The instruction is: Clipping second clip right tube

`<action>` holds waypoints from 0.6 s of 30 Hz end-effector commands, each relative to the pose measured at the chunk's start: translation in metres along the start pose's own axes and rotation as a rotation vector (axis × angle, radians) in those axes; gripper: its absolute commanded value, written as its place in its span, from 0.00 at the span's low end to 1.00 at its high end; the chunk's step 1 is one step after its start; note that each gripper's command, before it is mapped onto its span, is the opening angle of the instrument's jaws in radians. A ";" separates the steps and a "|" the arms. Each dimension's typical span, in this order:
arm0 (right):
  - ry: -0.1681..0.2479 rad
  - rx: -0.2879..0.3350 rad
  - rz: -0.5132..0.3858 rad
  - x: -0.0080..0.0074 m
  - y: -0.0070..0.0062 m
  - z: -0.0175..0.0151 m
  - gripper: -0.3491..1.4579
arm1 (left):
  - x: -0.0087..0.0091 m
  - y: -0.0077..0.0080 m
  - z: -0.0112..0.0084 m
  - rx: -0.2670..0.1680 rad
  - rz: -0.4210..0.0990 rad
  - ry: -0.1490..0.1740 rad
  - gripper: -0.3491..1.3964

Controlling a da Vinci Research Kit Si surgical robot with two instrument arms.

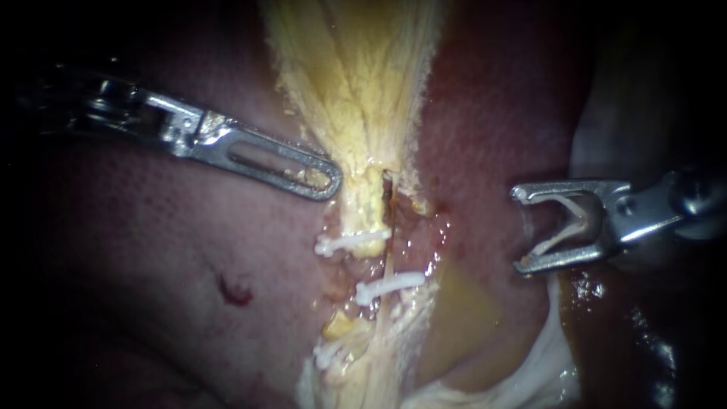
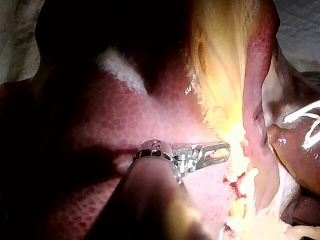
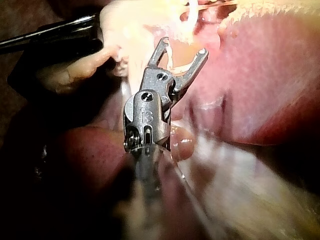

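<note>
Right instrument (image 1: 519,229): forked steel jaws spread wide, cradling open white V-shaped clip (image 1: 564,226), well apart from thin pale right tube (image 1: 391,257).
Left instrument (image 1: 329,182): slotted jaws closed on yellow fibrous tissue (image 1: 363,113).
Risk: crowded field; clip may catch neighbouring tube or fouls seated white clip (image 1: 390,285).

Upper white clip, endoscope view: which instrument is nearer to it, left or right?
Left. The left instrument ends just above the upper clip; the right instrument, carrying a loaded clip, stands farther off to its right.

Your left instrument (image 1: 322,178) and right instrument (image 1: 520,229) gleam polished metal; every clip (image 1: 352,242) matt white plastic, liver (image 1: 151,250) wet, glossy
</note>
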 end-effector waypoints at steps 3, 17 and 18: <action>0.000 0.000 0.000 0.0000 0.0000 0.0000 0.47 | -0.0002 -0.0001 -0.0011 0.007 -0.001 0.004 0.00; -0.001 -0.003 0.000 0.0003 -0.0001 0.0002 0.47 | -0.0011 -0.0003 -0.0086 -0.014 -0.012 -0.028 0.00; 0.000 -0.001 0.000 0.0003 -0.0001 0.0003 0.47 | -0.0011 -0.0003 -0.0086 -0.015 -0.012 -0.029 0.00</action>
